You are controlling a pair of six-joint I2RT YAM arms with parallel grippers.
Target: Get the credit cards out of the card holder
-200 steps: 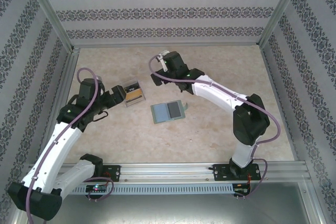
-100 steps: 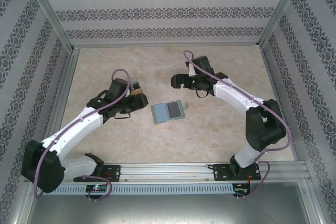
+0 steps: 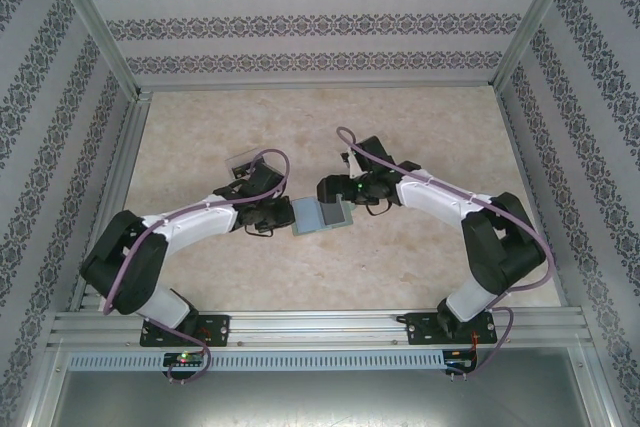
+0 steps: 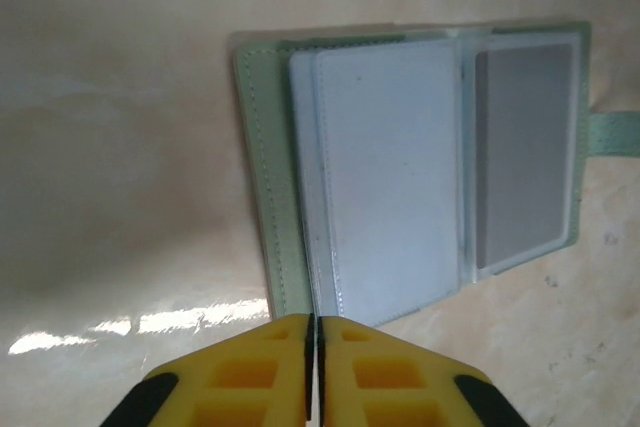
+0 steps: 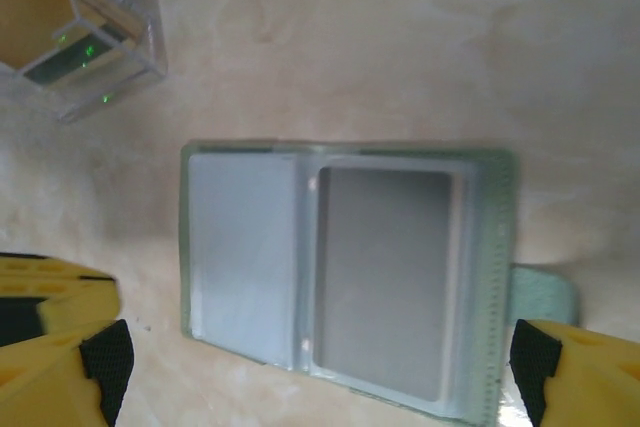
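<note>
Extraction is being prepared: the left gripper [image 4: 310, 332] is clenched empty at the open card holder [image 4: 268, 197] edge, the right gripper [image 5: 315, 357] spread above it. Next, 1 dark card [image 5: 385, 277] must be pinched out.

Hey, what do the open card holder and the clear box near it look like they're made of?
The card holder: apparently grey-green faux leather or similar, matte, with a stitched seam along its edge. Its inner sleeves: likely clear soft plastic, slightly glossy. The clear box: seems rigid transparent plastic, contents visible through its walls.
</note>
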